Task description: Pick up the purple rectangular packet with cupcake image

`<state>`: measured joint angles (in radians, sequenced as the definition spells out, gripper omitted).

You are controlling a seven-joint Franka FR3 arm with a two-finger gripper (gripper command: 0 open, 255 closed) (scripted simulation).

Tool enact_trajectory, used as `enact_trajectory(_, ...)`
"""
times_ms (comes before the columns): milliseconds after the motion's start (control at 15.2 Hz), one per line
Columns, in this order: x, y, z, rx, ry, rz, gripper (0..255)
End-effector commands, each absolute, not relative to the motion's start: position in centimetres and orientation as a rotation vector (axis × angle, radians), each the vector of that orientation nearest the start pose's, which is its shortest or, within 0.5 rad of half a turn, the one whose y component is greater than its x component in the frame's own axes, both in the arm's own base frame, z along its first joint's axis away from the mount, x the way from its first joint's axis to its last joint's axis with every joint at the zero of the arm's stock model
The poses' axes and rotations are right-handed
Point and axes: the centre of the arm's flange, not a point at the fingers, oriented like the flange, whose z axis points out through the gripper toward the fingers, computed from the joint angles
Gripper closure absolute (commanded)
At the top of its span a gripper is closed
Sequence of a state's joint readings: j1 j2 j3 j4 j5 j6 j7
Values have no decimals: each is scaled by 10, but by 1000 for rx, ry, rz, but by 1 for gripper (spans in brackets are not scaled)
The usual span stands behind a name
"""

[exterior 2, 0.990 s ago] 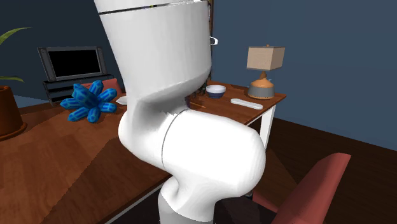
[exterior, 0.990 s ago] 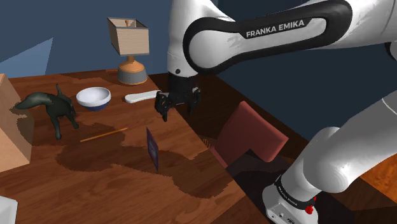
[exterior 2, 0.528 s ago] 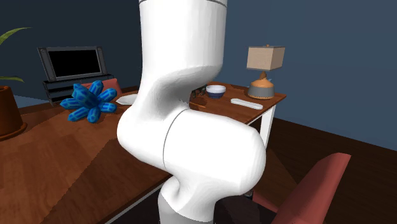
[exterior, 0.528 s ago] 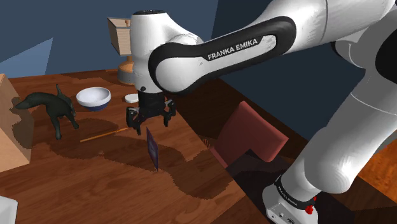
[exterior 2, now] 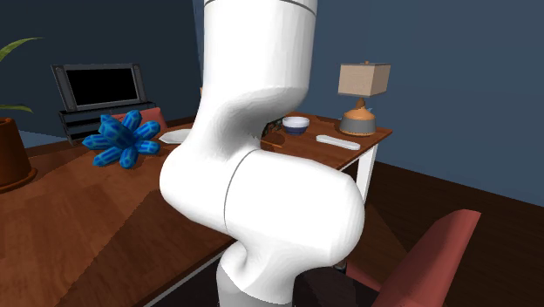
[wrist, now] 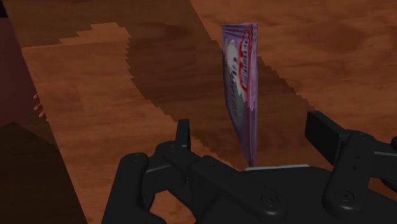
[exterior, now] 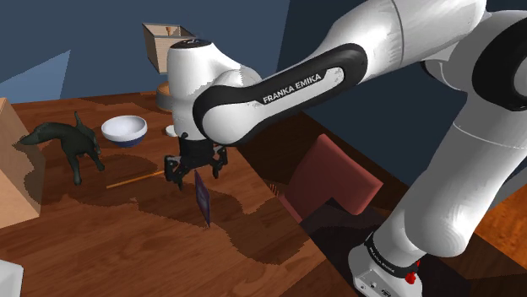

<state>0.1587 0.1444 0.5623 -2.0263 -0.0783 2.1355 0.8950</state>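
The purple packet (exterior: 203, 197) stands upright on its edge on the brown wooden table (exterior: 152, 245), thin side towards the shoulder camera. My black gripper (exterior: 196, 165) hangs just above its top edge, pointing down. In the wrist view the packet (wrist: 242, 89), with white and red print on its face, rises between the two fingers (wrist: 183, 135). The gripper (wrist: 254, 137) is open; the fingers stand well apart and neither touches the packet.
A dark dog figurine (exterior: 63, 139), a white bowl (exterior: 124, 129), a thin stick (exterior: 137, 178) and a lamp (exterior: 173, 59) stand behind the packet. A red chair (exterior: 334, 179) sits past the table edge. A blue flower ornament (exterior 2: 122, 139) and a screen (exterior 2: 100, 87) are farther off.
The arm swung towards the shoulder view's left and came down. The gripper went from beside the table's edge to just over the packet. The packet stayed put.
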Motion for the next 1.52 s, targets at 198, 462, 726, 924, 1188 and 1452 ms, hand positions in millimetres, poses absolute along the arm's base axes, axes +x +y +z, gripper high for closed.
enact_trajectory(198, 438, 372, 384, -3135, 213, 24, 255)
enact_trajectory(462, 438, 372, 384, -3135, 213, 24, 255)
enact_trajectory(726, 437, 371, 383, -3135, 213, 24, 255)
enact_trajectory(924, 437, 371, 399, -3135, 213, 24, 255)
enact_trajectory(1188, 437, 371, 420, -3135, 213, 24, 255)
enact_trajectory(1452, 437, 371, 441, -3135, 213, 24, 255)
